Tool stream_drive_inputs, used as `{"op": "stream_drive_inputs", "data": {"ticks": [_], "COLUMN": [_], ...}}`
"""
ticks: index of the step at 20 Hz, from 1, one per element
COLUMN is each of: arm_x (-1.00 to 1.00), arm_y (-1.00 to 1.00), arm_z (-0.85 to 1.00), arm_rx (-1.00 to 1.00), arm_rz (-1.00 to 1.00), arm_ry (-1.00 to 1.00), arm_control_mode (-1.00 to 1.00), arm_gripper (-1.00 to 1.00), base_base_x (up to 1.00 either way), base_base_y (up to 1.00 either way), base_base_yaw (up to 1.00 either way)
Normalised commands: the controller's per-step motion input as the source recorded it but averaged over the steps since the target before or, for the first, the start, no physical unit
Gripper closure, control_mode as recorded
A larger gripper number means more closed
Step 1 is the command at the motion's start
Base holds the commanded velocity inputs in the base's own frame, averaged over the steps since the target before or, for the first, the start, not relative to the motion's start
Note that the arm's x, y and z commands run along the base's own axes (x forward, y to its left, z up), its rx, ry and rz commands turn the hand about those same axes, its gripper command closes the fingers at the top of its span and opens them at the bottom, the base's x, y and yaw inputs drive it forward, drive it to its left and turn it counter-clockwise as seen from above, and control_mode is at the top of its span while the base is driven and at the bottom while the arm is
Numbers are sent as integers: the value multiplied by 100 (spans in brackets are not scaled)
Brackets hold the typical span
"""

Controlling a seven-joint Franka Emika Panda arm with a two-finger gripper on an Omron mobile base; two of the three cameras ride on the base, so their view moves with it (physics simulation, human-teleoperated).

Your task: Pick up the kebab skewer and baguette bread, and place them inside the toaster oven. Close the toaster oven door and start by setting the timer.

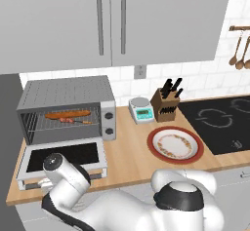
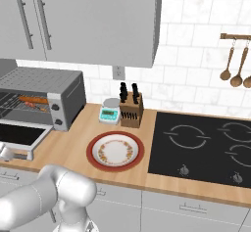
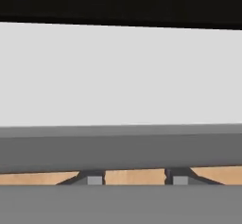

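Toaster oven door [image 1: 63,156] open — arm low

My arm [image 1: 146,203] is white and smooth, made of fat round parts like big tubes joined together. Near the toaster oven [image 1: 66,110] I can see a rounded white end cap [image 1: 52,162] with a small grey circle on it. Closer to me sits a big white hump with a dark grey band [image 1: 178,198] wrapped round it, where two parts meet. Another black band [image 1: 61,215] rings the arm lower down. From the other side, my arm [image 2: 46,199] looks like shiny, pale grey-white balls and tubes.
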Motion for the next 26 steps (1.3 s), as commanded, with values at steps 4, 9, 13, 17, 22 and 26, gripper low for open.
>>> {"op": "stream_drive_inputs", "data": {"ticks": [4, 9, 13, 17, 22, 26], "arm_x": [40, 57, 62, 71, 64, 69], "arm_y": [-57, -38, -30, -36, -41, -49], "arm_z": [0, 0, 4, 20, 23, 23], "arm_rx": [0, 0, 0, 0, 0, 0], "arm_rz": [0, 0, 0, -1, -2, -2], "arm_ry": [-8, -7, -8, -5, -7, -10], "arm_control_mode": [-100, -100, -100, -100, -100, -100], "arm_gripper": [-100, -100, -100, -100, -100, -100], "base_base_x": [0, 0, 0, 0, 0, 0], "base_base_y": [0, 0, 0, 0, 0, 0], "base_base_yaw": [0, 0, 0, 0, 0, 0]}}
